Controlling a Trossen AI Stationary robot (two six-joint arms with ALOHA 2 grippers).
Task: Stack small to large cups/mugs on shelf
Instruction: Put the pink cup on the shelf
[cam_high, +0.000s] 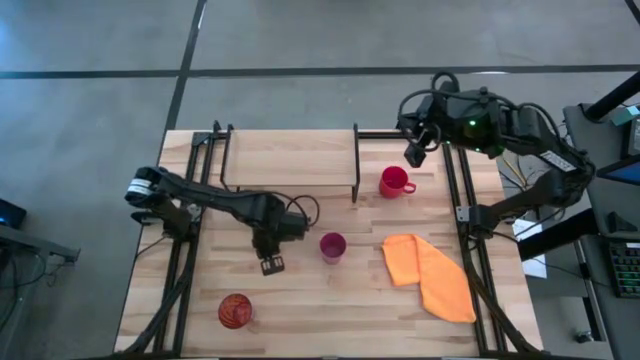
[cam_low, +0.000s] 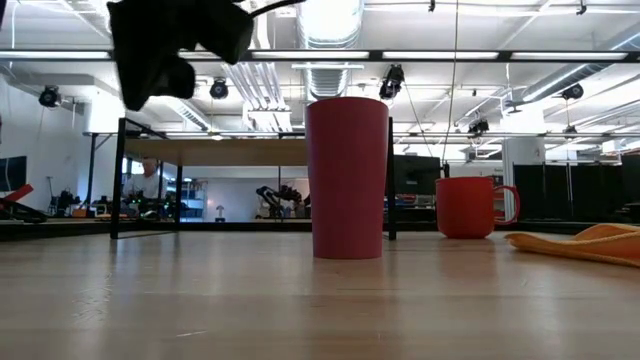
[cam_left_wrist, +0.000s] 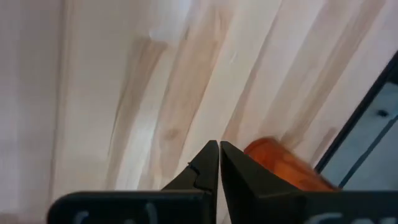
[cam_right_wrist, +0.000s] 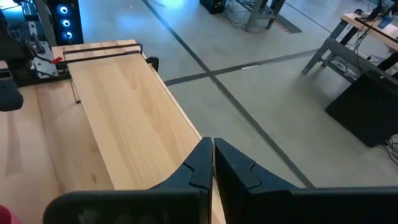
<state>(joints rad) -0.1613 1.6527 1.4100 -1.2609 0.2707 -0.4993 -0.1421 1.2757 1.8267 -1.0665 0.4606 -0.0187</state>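
The pink tumbler stands upright on the tabletop near the middle; it also shows in the low view. The red mug stands right of the shelf, its handle to the right. The orange ribbed cup stands near the front left and shows in the left wrist view. My left gripper is shut and empty above the table, left of the tumbler. My right gripper is shut and empty, raised over the table's far right, beyond the mug.
An orange cloth lies on the table's right part. Black frame rails run along the table's left and right sides. The shelf's plank top shows bare in the right wrist view.
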